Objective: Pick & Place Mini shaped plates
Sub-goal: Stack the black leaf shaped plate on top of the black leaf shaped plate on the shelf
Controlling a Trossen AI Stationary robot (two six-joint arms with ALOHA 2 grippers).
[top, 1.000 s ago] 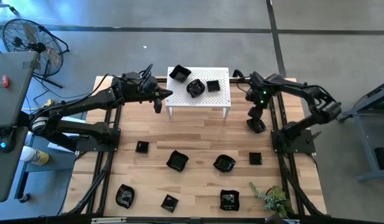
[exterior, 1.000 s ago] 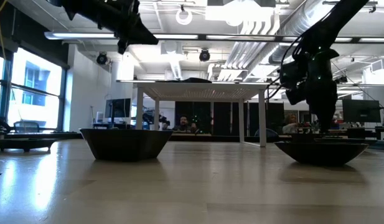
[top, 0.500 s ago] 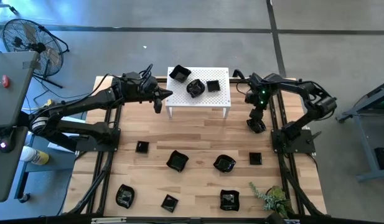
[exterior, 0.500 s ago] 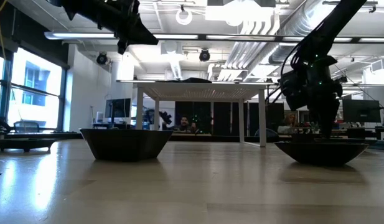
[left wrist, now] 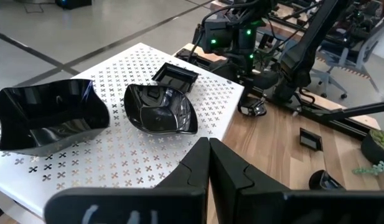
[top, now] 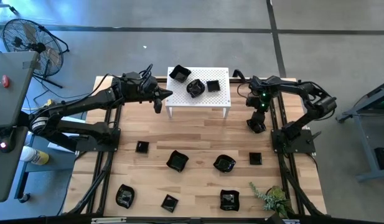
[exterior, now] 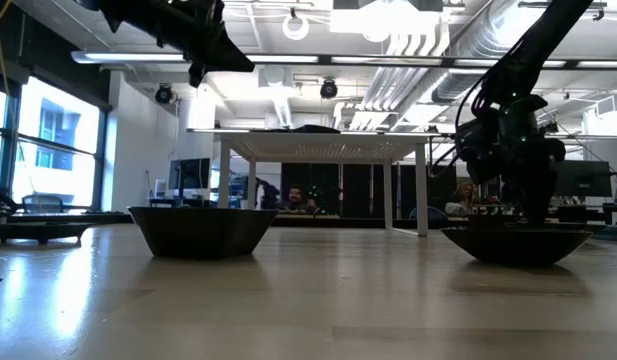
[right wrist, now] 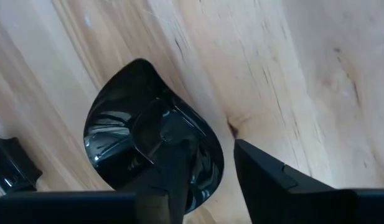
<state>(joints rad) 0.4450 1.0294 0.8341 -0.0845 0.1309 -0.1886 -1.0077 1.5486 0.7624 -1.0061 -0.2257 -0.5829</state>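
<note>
A small glossy black dish point(right wrist: 151, 155) lies on the wooden table point(top: 198, 140), just right of the white stand point(top: 220, 98). It looks light, stiff and slippery, best pinched at its rim. The right gripper point(right wrist: 207, 165) straddles that rim, fingers apart; the left gripper point(top: 158, 103), closed and empty, hovers left of the stand.

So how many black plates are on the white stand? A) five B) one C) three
C: three plates sit on the stand, seen from above; the rest lie on the table.
</note>
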